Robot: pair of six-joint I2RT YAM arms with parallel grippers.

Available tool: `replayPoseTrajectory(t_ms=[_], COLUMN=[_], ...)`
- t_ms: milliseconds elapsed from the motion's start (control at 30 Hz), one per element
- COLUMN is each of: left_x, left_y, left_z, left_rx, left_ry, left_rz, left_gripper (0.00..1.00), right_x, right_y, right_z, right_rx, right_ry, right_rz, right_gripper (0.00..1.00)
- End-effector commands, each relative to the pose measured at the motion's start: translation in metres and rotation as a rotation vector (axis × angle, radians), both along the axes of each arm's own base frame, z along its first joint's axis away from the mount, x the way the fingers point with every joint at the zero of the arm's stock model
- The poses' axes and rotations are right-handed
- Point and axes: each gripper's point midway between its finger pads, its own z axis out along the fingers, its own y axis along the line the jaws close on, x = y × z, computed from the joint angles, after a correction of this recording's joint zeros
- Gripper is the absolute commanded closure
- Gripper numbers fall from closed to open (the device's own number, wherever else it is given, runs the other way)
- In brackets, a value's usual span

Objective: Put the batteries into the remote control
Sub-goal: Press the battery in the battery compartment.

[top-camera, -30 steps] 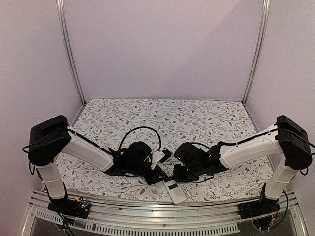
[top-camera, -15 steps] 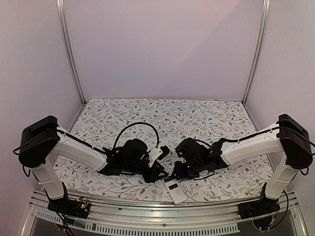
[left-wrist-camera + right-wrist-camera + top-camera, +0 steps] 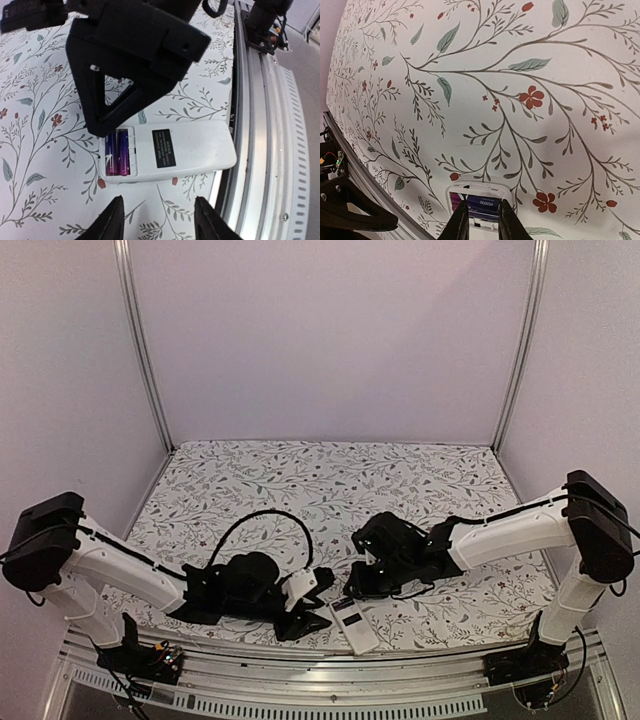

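Black fingers [image 3: 112, 221] of the left gripper [image 3: 159, 220] stand apart at the near edge of its wrist view, with only floral tablecloth [image 3: 40, 115] between them. Just beyond the tips lies the remote control [image 3: 200, 150], flat on the cloth with its plain white back up and a small black label [image 3: 165, 148] near its middle. It lies crosswise to the jaws, one end reaching toward the metal rail [image 3: 265, 130] on their right side. At the other end, ahead and slightly left of the left-hand finger, the battery slot [image 3: 102, 161] is uncovered. The batteries [image 3: 117, 156] sit in it side by side, purple wrappers showing. Farther on, the right gripper [image 3: 482, 212] stands over that same end, its dark body covering the far edge of the slot. Its own jaws leave a narrow gap, and the purple wrappers show through it, directly beyond the tips. Nothing is seen pinched between them. Whether the tips touch the batteries cannot be told.
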Motion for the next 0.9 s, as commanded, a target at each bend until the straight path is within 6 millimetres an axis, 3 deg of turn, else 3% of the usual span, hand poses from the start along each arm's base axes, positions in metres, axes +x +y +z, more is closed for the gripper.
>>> replayPoseTrajectory(t_ms=[0, 133, 300, 867], left_x=[0.004, 0.011, 0.012, 0.026], left_y=[-0.003, 0.002, 0.001, -0.004], left_z=[-0.014, -0.035, -0.046, -0.060], left_rx=[0.040, 0.118, 0.143, 0.199], left_ry=[-0.036, -0.053, -0.058, -0.107], left_rz=[0.034, 0.068, 0.065, 0.096], left_gripper=[0.55, 0.60, 0.62, 0.64], right_x=[-0.001, -0.001, 0.000, -0.007], right_y=[0.004, -0.003, -0.006, -0.007], right_z=[-0.004, -0.010, -0.014, -0.024], right_rx=[0.007, -0.024, -0.053, -0.080], right_ry=[0.011, 0.008, 0.002, 0.021], right_rz=[0.024, 0.008, 0.015, 0.043], right_gripper=[0.80, 0.81, 0.81, 0.83])
